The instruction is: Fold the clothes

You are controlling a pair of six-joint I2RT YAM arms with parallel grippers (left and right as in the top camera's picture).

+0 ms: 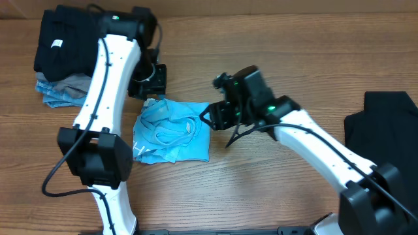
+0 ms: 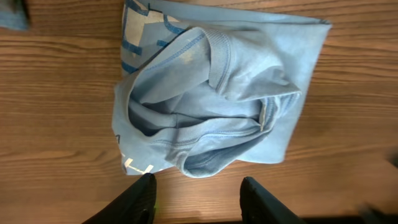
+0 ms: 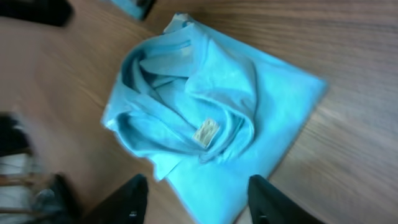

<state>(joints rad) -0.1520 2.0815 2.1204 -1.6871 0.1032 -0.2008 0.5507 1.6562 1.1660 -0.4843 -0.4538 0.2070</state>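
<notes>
Left hand point(image 2: 198, 185): released, fingers spread with nothing between them, hanging just off the far edge of the blue T-shirt point(image 2: 211, 99).
Right hand point(image 3: 198, 182): also released and empty, poised over one corner of the same shirt.
Blue T-shirt, place: middle of the table point(image 1: 261, 189), between the two hands, lying as a rough square bundle.
Blue T-shirt, state: the collar point(image 2: 217, 50) and loose inner layers are bunched on top and the label point(image 3: 205, 132) shows, so the fold looks untidy rather than finished.
Handling: light, soft and limp, so it will sag and slide apart if lifted by one layer.
Where to hold: best pinched at the outer corners or along a straight folded edge, through all the layers, not at the puffed collar.
Black garment point(image 1: 385, 124): one, loose at the right edge of the table, well apart from the shirt.
Stack point(image 1: 62, 59): far left, black on top, grey and blue beneath; at least three pieces, exact count unclear.
Count: two hands, one blue T-shirt in work.
</notes>
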